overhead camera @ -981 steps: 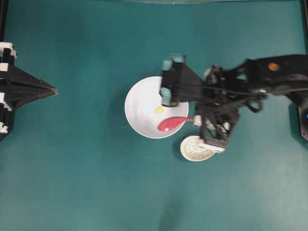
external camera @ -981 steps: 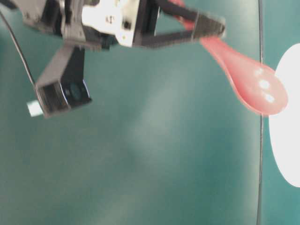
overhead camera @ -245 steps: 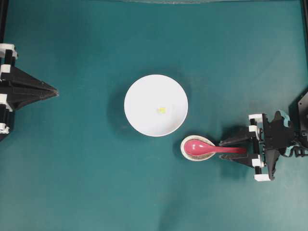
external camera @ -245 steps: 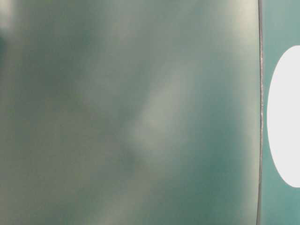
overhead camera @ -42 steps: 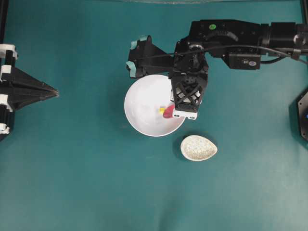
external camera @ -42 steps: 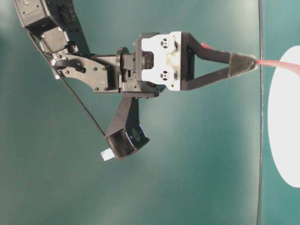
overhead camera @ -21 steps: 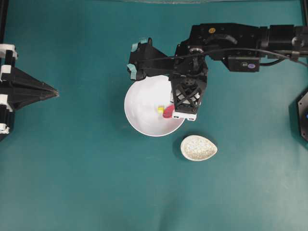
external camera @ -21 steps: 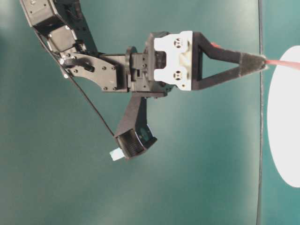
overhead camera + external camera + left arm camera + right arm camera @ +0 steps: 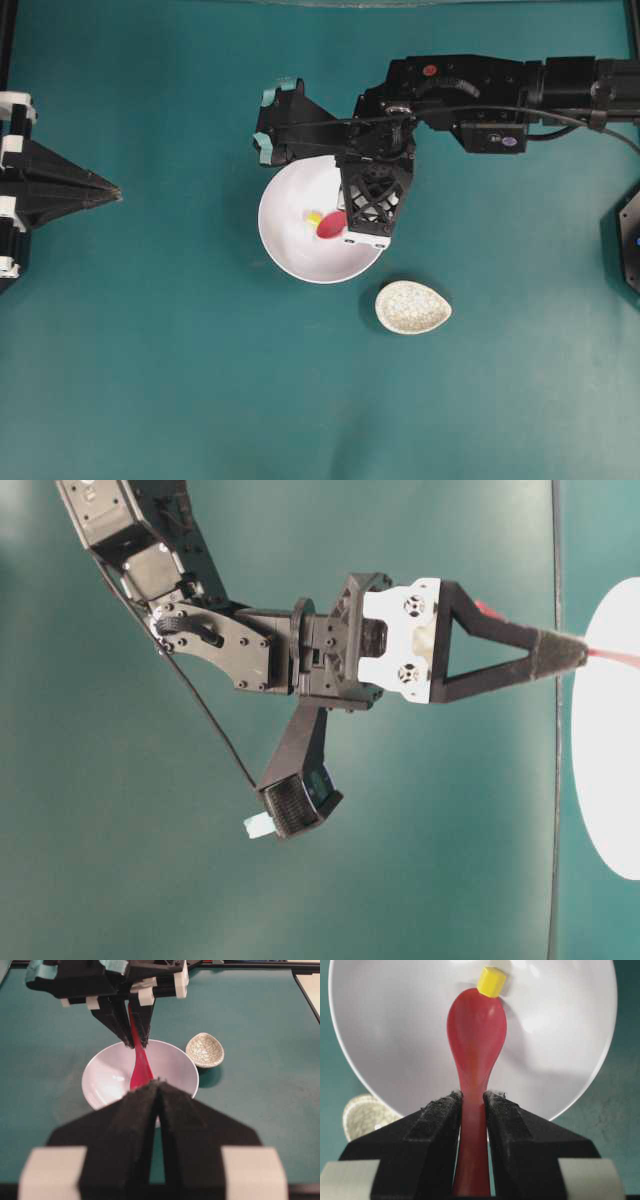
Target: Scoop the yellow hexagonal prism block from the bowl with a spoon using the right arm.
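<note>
A: What has the right claw (image 9: pixel 472 1105) got?
B: It is clamped on the spoon (image 9: pixel 475 1035) handle, scoop ahead of it inside the bowl (image 9: pixel 560 1035).
A: And the block (image 9: pixel 491 981)?
B: At the scoop's far tip, seemingly touching, not in it. Left claw (image 9: pixel 159 1091) is closed, empty, well apart over the desk (image 9: pixel 180 380).

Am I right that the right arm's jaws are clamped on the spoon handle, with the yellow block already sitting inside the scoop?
Not quite. The spoon is clamped by its handle, but the yellow block is not in the scoop: it sits at the scoop's front tip, on the bowl floor. The right wrist view shows it.
</note>
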Controlling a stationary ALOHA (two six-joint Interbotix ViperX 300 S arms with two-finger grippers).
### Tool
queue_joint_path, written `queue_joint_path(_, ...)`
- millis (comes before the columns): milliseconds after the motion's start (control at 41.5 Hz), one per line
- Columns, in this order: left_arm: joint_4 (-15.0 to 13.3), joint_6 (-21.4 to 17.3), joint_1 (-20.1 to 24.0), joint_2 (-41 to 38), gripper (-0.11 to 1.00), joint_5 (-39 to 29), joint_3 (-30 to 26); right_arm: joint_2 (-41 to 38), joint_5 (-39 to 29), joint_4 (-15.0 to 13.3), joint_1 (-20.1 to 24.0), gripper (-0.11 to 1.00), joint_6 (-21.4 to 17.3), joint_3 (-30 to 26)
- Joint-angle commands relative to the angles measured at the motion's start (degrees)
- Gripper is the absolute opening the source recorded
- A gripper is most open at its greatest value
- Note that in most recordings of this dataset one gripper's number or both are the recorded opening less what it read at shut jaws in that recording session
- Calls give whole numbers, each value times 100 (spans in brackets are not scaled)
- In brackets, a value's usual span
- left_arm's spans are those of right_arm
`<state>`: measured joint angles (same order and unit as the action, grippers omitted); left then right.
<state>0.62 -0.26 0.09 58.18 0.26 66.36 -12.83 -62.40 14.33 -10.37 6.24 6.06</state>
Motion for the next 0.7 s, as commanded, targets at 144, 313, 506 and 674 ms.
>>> queue_joint_path(144, 18, 0, 9, -26, 2, 18, -123, 114, 316, -149, 18, 24, 0, -53)
queue_joint_path(313, 18, 0, 9, -26, 2, 18, -123, 114, 483, -229, 18, 24, 0, -44)
queue_joint_path(506, 18, 0, 9, -26, 2, 9, -123, 114, 659, -237, 18, 24, -9, -53)
queue_joint_path(674, 18, 0, 9, -26, 2, -18, -123, 123, 782, -246, 18, 24, -9, -53)
